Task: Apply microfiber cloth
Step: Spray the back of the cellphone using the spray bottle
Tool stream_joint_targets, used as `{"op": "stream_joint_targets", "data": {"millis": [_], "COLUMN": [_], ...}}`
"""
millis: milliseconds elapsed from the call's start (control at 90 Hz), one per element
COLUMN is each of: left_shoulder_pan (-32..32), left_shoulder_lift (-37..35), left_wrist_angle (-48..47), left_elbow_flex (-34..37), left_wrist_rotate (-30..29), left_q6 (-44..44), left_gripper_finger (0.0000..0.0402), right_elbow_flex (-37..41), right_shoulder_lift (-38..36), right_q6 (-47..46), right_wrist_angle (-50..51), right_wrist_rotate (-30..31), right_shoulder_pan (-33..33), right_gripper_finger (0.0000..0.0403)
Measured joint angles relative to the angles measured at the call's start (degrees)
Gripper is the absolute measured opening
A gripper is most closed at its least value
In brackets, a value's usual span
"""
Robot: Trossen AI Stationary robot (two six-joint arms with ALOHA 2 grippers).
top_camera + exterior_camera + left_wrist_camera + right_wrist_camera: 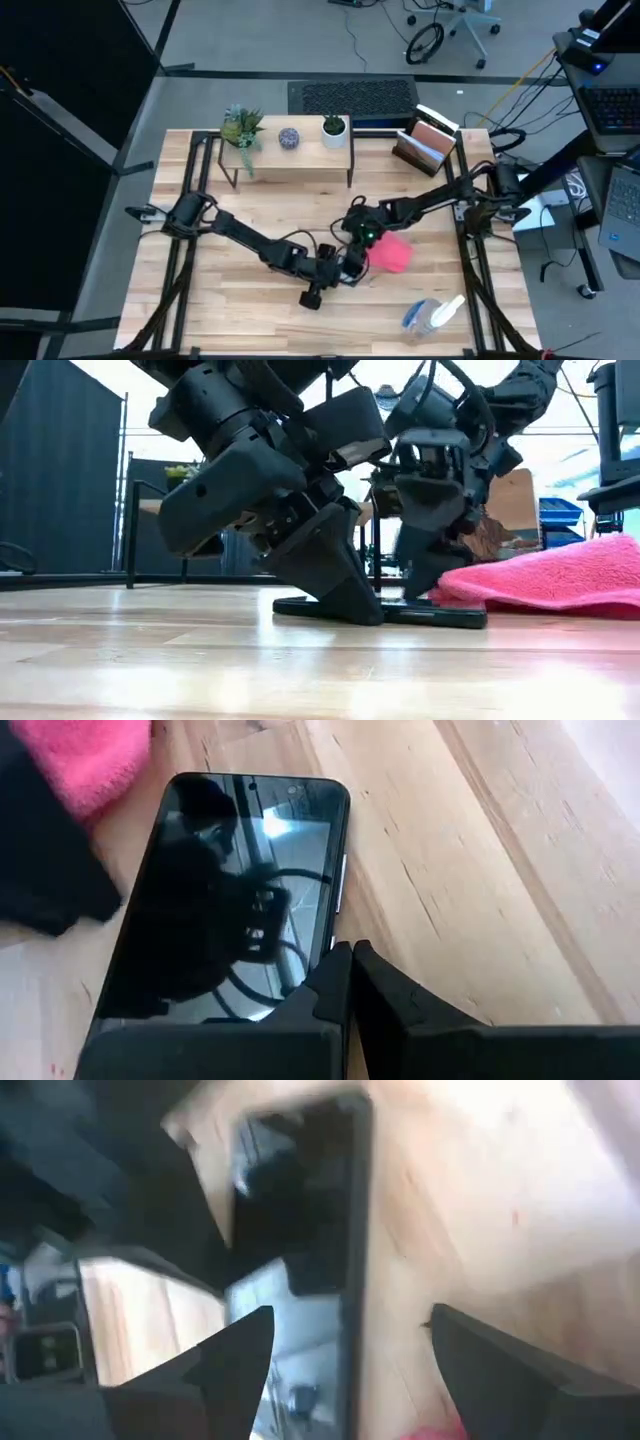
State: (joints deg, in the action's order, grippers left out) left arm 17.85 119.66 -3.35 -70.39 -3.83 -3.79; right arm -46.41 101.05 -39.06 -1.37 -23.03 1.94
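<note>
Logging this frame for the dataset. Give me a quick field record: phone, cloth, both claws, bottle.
phone: smartphone flat on table, screen up
cloth: microfiber cloth bunched beside the phone, not on the screen
left claw: left claw shut, tips pressed on the phone's edge
right claw: right claw open, low over the phone
bottle: spray bottle standing near the table's front edge

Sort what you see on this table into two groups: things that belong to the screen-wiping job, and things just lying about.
Belonging to the job:
- microfiber cloth, pink, lying beside the phone
- smartphone, flat on the table
- left gripper, shut, pressing on the phone
- right gripper, open, over the phone's edge

Lying about:
- spray bottle
- shelf with potted plants
- card holder
</note>
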Motion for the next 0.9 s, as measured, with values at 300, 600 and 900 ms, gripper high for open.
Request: {"op": "stream_joint_targets", "data": {"millis": [300, 600, 900], "left_shoulder_pan": [0.0, -0.22, 0.25], "left_shoulder_lift": [0.02, 0.02, 0.02], "left_wrist_angle": [0.05, 0.19, 0.08], "left_elbow_flex": [0.0, 0.02, -0.07], "left_wrist_rotate": [0.36, 0.35, -0.26], "left_q6": [-0.17, -1.68, -1.24], "left_gripper_finger": [0.0, 0.0, 0.0], "right_elbow_flex": [-0.31, 0.12, 0.13], "right_shoulder_lift": [6.29, 8.05, 5.7], "right_q6": [-3.19, -6.31, 0.46], "right_wrist_angle": [-7.45, -19.66, -17.14], "right_wrist_rotate": [-0.9, -3.11, -1.55], "right_shoulder_pan": [3.24, 7.84, 8.33], "right_gripper_finger": [0.0251, 0.0251, 0.0161]}}
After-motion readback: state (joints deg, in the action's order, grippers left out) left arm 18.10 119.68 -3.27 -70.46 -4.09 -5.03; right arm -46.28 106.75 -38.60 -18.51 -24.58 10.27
